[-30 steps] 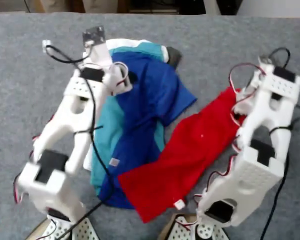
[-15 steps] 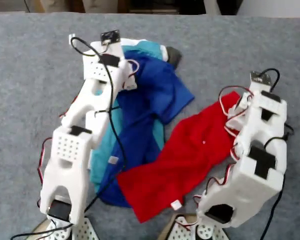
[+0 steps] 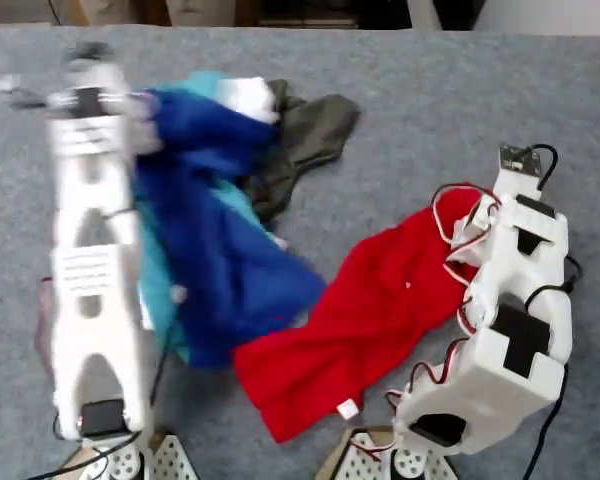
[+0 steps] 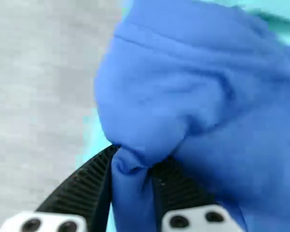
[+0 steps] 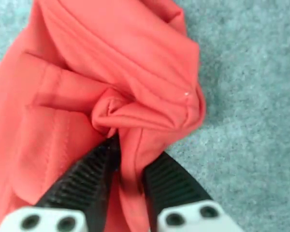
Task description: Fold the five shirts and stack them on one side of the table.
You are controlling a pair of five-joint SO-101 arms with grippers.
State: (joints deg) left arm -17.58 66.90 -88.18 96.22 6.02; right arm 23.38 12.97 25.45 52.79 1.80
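Note:
A blue shirt (image 3: 215, 240) lies bunched over a teal shirt (image 3: 163, 300) at the table's left. My left gripper (image 4: 131, 183) is shut on a fold of the blue shirt (image 4: 193, 92), near the far left of the table (image 3: 130, 105). A red shirt (image 3: 365, 320) stretches diagonally from the front centre toward the right. My right gripper (image 5: 127, 179) is shut on a bunched corner of the red shirt (image 5: 111, 72), under the right arm (image 3: 510, 290). A dark olive shirt (image 3: 305, 135) and a white one (image 3: 248, 97) lie at the far side of the pile.
Grey carpet-like table surface (image 3: 460, 110) extends behind and to the right of the shirts. The arm bases (image 3: 380, 460) stand at the front edge. A white tag (image 3: 347, 408) shows on the red shirt's near hem.
The left arm swung to the far left, dragging the blue shirt along and uncovering the dark olive shirt. The right arm barely moved, still holding the red shirt.

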